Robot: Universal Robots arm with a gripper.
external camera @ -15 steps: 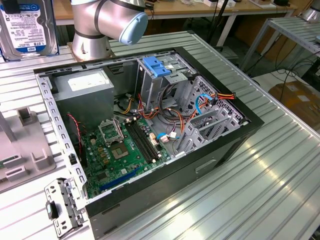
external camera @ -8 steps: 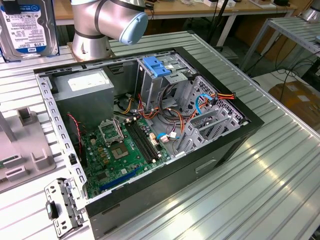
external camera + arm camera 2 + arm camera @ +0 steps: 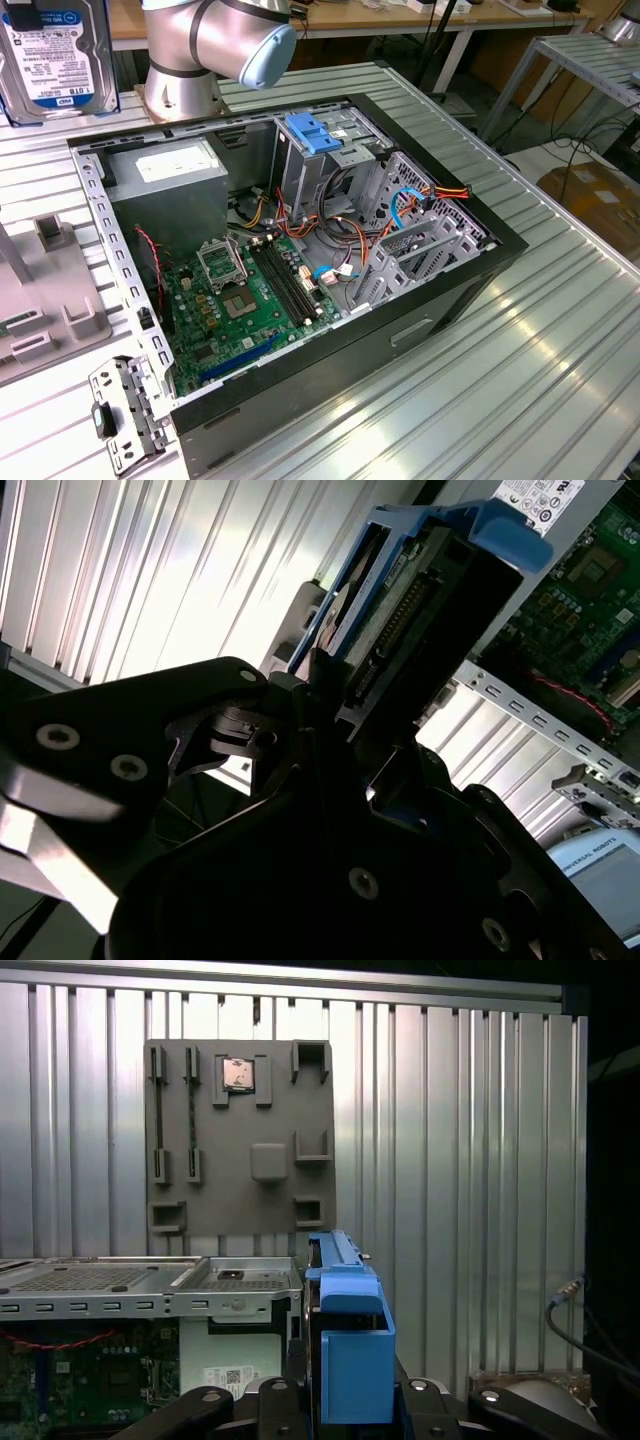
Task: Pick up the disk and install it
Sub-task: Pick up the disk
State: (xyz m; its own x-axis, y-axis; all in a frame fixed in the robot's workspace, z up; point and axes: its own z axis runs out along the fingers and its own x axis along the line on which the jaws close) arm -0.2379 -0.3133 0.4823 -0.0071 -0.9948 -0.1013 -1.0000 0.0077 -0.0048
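Black end effector [image 3: 345, 1408] clamps the disk [image 3: 350, 1355], a flat metal drive in smooth blue plastic rails, over the ribbed aluminium surface [image 3: 450, 1160], near the open computer case [image 3: 440, 300] holding a green motherboard [image 3: 245, 305].

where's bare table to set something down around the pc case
Bare ribbed table lies beside the case at the exterior view's right and off its near corner. Crowded: cables inside the case, and the grey fixture and metal bracket at the exterior view's left.
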